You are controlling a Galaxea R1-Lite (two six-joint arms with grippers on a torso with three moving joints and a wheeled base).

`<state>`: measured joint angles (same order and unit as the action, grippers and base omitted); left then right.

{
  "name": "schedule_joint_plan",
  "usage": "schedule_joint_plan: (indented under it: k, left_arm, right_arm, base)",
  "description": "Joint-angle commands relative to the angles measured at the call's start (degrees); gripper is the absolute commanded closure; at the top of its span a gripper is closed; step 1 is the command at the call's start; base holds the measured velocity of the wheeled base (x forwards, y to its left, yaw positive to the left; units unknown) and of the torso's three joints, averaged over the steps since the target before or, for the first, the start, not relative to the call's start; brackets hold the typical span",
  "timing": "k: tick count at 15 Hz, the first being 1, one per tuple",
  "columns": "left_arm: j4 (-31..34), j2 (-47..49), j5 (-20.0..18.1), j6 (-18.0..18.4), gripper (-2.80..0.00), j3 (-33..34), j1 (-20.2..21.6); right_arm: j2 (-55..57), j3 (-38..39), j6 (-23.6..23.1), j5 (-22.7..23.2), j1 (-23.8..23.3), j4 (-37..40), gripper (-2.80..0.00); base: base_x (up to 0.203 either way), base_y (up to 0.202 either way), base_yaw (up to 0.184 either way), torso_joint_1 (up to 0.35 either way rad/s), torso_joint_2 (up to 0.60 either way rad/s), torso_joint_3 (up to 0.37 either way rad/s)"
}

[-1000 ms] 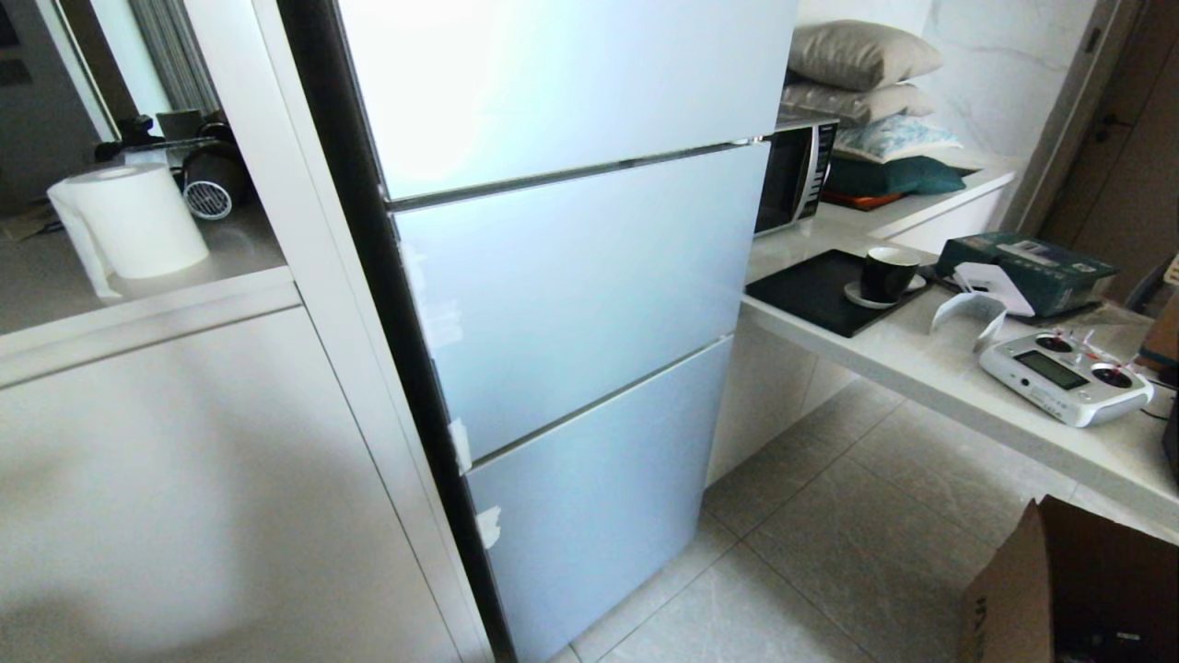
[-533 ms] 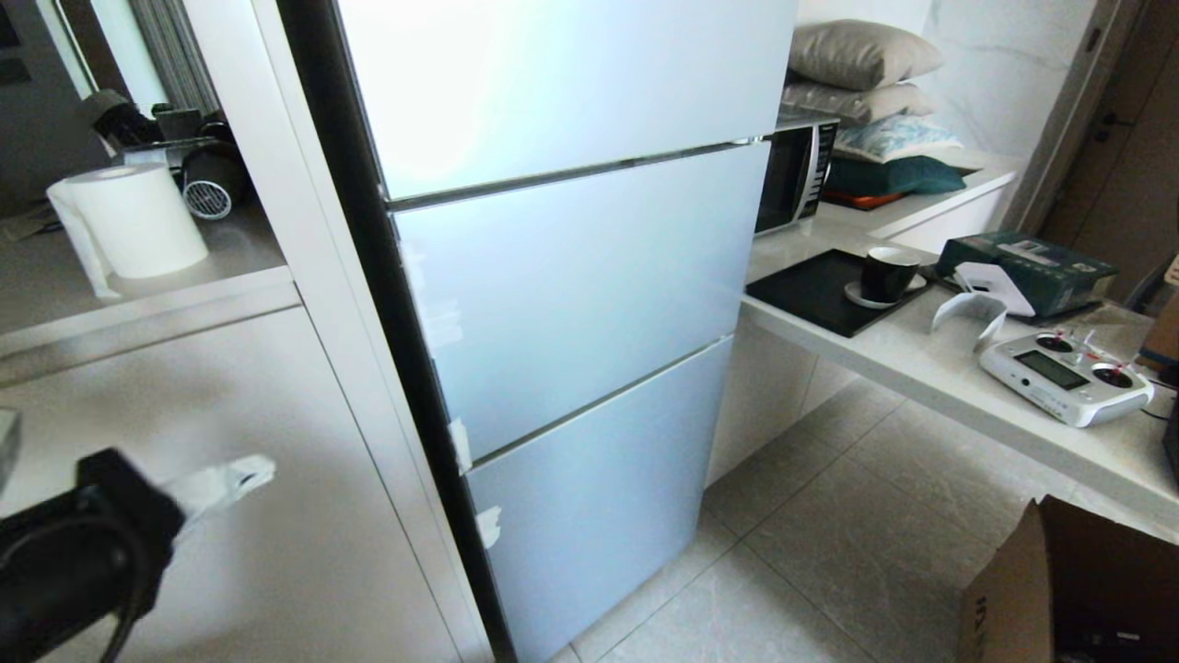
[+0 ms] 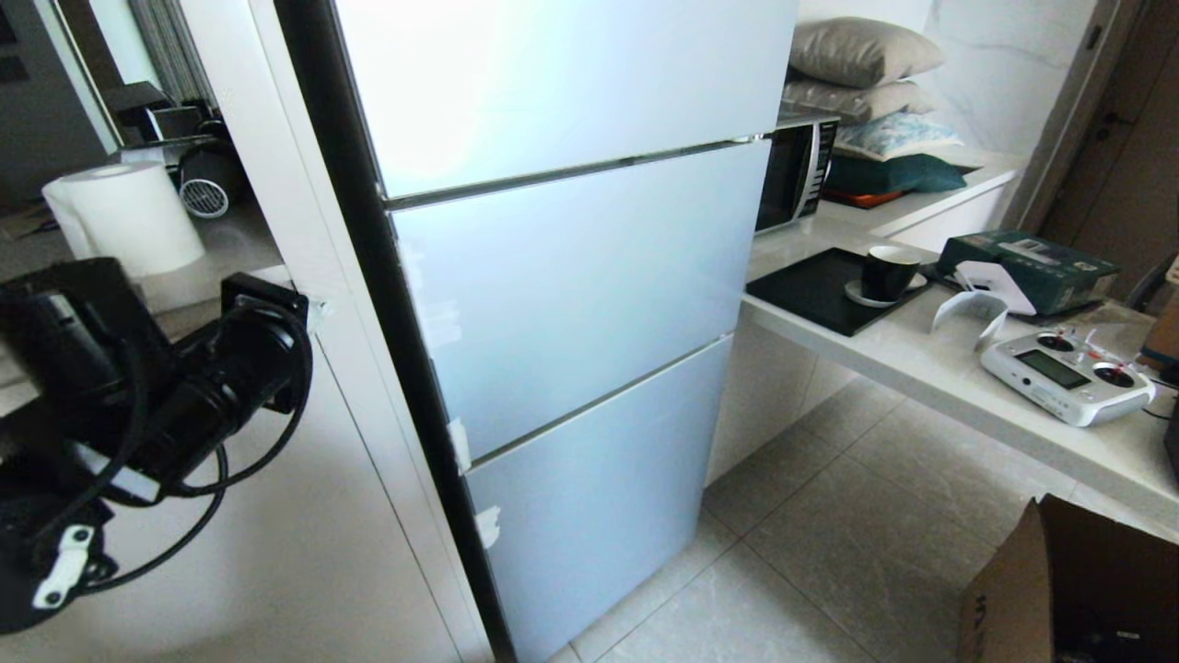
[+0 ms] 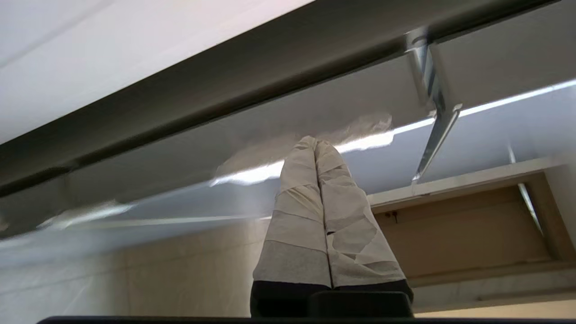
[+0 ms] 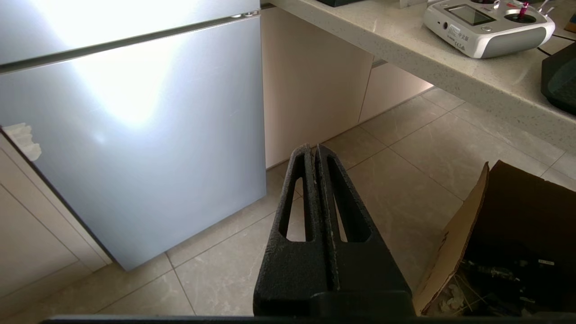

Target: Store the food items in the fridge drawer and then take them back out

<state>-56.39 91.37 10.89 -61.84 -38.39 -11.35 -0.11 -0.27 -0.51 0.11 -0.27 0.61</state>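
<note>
The fridge [image 3: 571, 276] stands shut, with three pale blue door fronts. The food items and the fridge drawer are hidden behind them. My left arm [image 3: 221, 368] is raised at the left, in front of the white cabinet beside the fridge. Its gripper [image 4: 315, 143] has tape-wrapped fingers pressed together with nothing between them, and it points level at the fridge's dark side edge. My right gripper [image 5: 313, 148] is shut and empty. It is held level above counter height, well back from the fridge.
A white cabinet [image 3: 230, 534] with a paper roll [image 3: 124, 221] on top stands left of the fridge. To the right, a counter [image 3: 930, 368] carries a microwave [image 3: 794, 175], a black mug [image 3: 887, 273] and a remote controller [image 3: 1066, 376]. An open cardboard box [image 3: 1068, 589] sits on the floor.
My left arm has swung from out of view into the left of the head view, level with the counter edge beside the fridge. The right arm has stayed still.
</note>
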Motion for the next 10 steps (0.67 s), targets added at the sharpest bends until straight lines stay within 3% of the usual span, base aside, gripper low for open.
schedule_joint_plan:
  k: [1, 10]
  left_arm:
    - [-0.38, 4.20, 0.10, -0.22, 0.00, -3.61, -0.24]
    - [-2.40, 14.31, 1.41, -0.12, 0.00, -13.94, -1.51]
  right_arm:
    - [0.02, 0.00, -0.02, -0.02, 0.00, 0.01, 0.00]
    - [0.02, 0.09, 0.10, -0.02, 0.00, -0.08, 0.00]
  base:
    - [0.000, 0.000, 0.000, 0.000, 0.00, 0.000]
    - [0.000, 0.000, 0.000, 0.000, 0.00, 0.000]
